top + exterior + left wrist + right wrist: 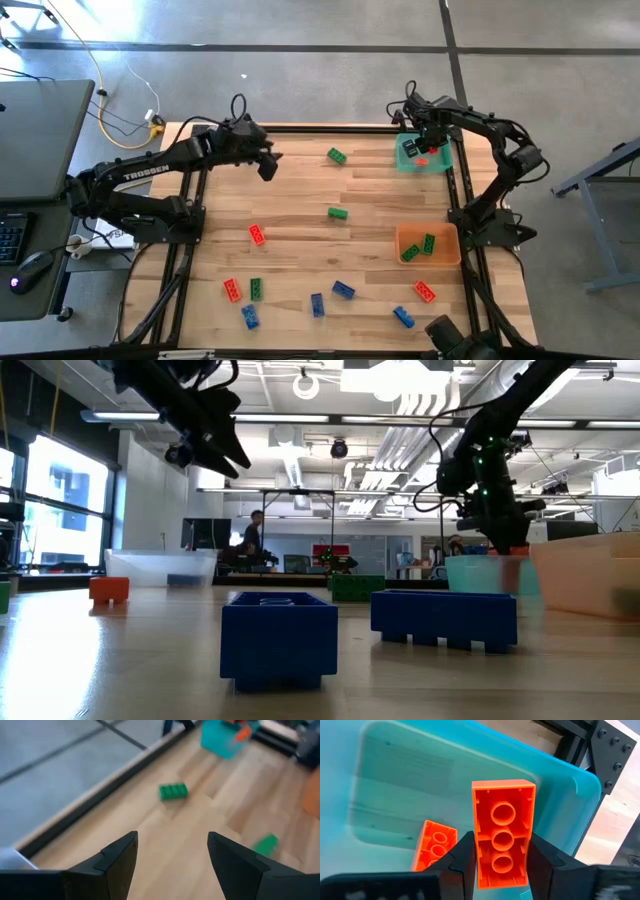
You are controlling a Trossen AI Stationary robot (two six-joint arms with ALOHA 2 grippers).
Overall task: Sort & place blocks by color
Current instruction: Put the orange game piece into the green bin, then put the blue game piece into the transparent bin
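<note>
My right gripper (pixel 502 851) hangs over the teal bin (pixel 410 160) at the table's far right, shut on a red block (pixel 503 815). A second red block (pixel 434 845) lies on the floor of that bin. My left gripper (pixel 172 840) is open and raised above the far left of the table (pixel 268 165), touching nothing. Two green blocks (pixel 173 791) (pixel 265 844) lie flat on the wood ahead of it. Red, green and blue blocks are scattered flat over the near half of the table. My right gripper pinches the red block between its two fingers (pixel 465 857), across its width, on the two long sides near one end (pixel 502 870). The fingers come from above, pointing down. The block is lifted clear above the teal bin, its hollow underside towards the wrist camera and its free end past the fingertips.
An orange bin (pixel 445 258) at the right holds two green blocks (pixel 418 248). On the wood lie red blocks (pixel 257 234) (pixel 232 290) (pixel 425 291), three green ones (pixel 256 289) and several blue ones (pixel 343 290). A clear bin (pixel 160 567) shows in the low view. Bare wood lies mid-table.
</note>
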